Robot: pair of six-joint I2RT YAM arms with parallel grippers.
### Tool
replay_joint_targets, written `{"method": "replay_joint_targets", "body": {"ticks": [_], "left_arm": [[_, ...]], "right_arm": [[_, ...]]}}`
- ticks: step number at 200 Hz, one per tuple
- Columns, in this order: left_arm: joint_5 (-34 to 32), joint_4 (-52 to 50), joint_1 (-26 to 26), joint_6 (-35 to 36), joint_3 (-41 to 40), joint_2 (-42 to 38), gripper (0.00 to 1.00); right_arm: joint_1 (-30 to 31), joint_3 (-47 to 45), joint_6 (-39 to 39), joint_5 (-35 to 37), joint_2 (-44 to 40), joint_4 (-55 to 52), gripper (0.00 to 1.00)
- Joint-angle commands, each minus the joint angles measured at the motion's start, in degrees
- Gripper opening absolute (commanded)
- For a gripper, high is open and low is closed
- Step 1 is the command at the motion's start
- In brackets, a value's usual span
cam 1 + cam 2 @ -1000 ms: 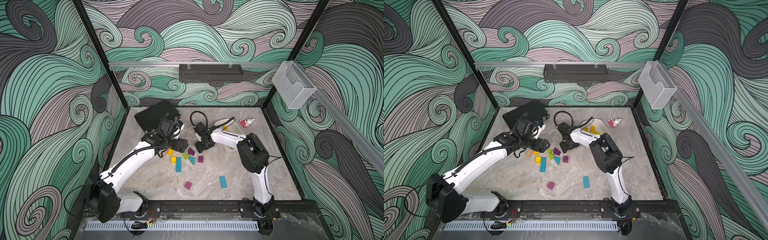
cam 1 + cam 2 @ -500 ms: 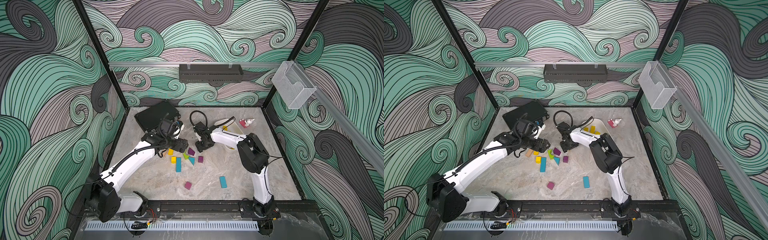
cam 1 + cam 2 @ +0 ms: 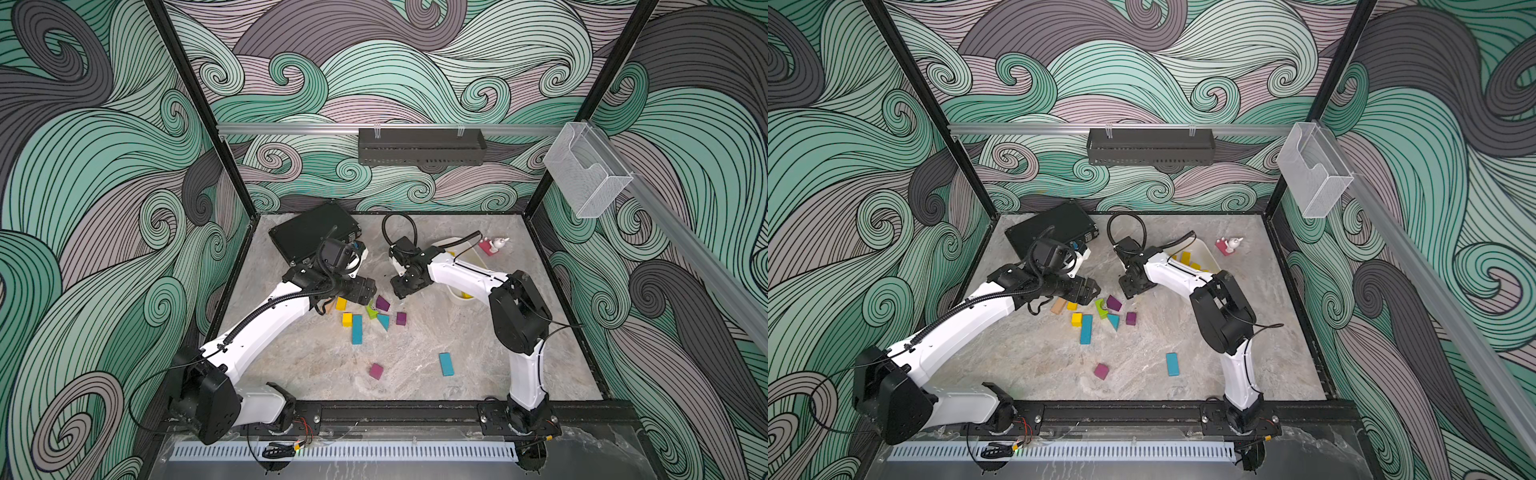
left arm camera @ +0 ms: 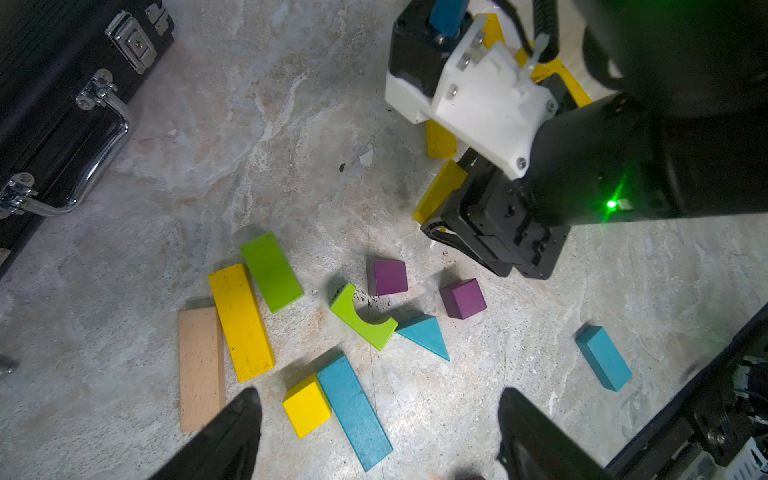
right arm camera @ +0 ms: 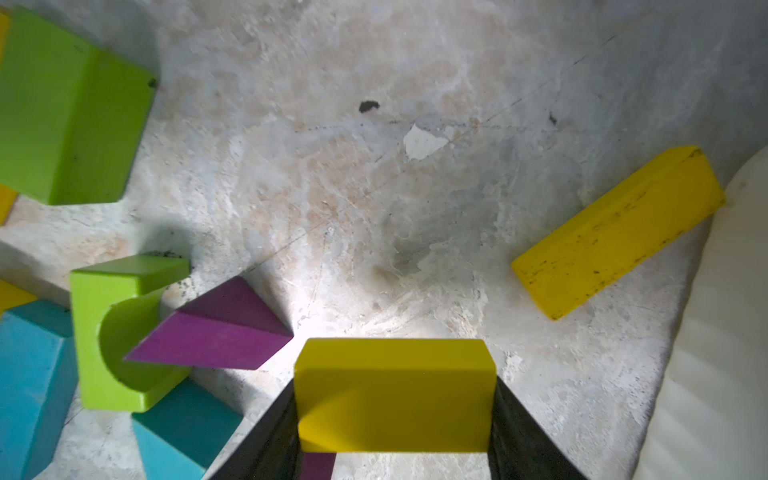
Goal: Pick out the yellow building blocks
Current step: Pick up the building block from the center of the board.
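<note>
A black case (image 3: 309,235) lies at the surface's (image 3: 415,345) far left corner; teal (image 4: 353,411), purple (image 4: 463,298), lime (image 4: 272,270) and tan (image 4: 199,365) blocks scatter mid-surface.

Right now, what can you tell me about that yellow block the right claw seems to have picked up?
The bright yellow rectangular wooden block is a short, flat-faced bar with painted, slightly glossy faces and clean edges. The right claw is shut on it, one black finger pressed against each end, so it sits level between them. It appears lifted above the grey marbled tabletop, apart from the purple triangular block beside it. Its underside is hidden.
</note>
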Motion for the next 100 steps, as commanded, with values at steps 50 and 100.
{"method": "replay_joint_targets", "body": {"ticks": [50, 100], "left_arm": [[-0.59, 0.17, 0.58, -0.53, 1.62, 0.66, 0.88], [1.15, 1.47, 0.58, -0.53, 1.88, 2.38, 0.88]], "right_arm": [[0.18, -1.08, -1.84, 0.72, -5.13, -0.66, 0.56], [-0.68, -1.36, -2.63, 0.42, -7.28, -0.73, 0.56]]}}
